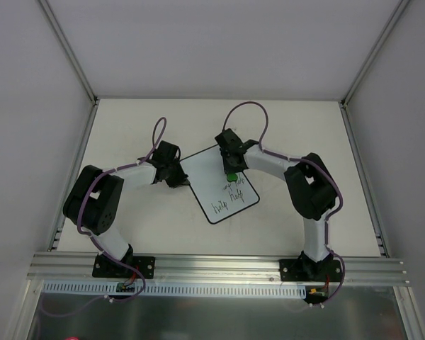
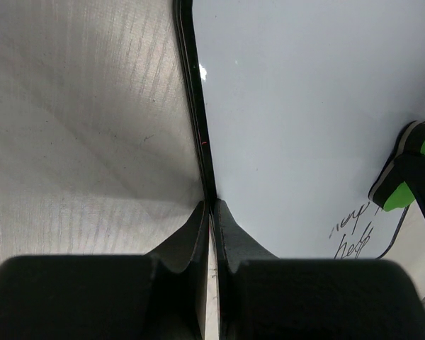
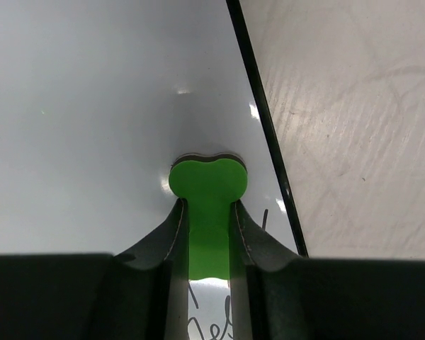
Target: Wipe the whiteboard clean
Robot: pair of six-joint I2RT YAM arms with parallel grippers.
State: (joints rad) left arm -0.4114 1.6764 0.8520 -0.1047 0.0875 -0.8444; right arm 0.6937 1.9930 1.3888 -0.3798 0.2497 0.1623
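The whiteboard lies tilted on the table, with black handwriting on its near half. My right gripper is shut on the green bone-shaped eraser and holds it down on the board just above the writing. In the right wrist view the eraser sits between my fingers on the board, near its black right edge. My left gripper is shut, its tips at the board's left edge. In the left wrist view its tips meet on the black border of the board; the eraser shows at the right.
The cream table is bounded by grey walls at the left, the right and the back, with an aluminium rail along the near edge. Purple cables loop above both wrists.
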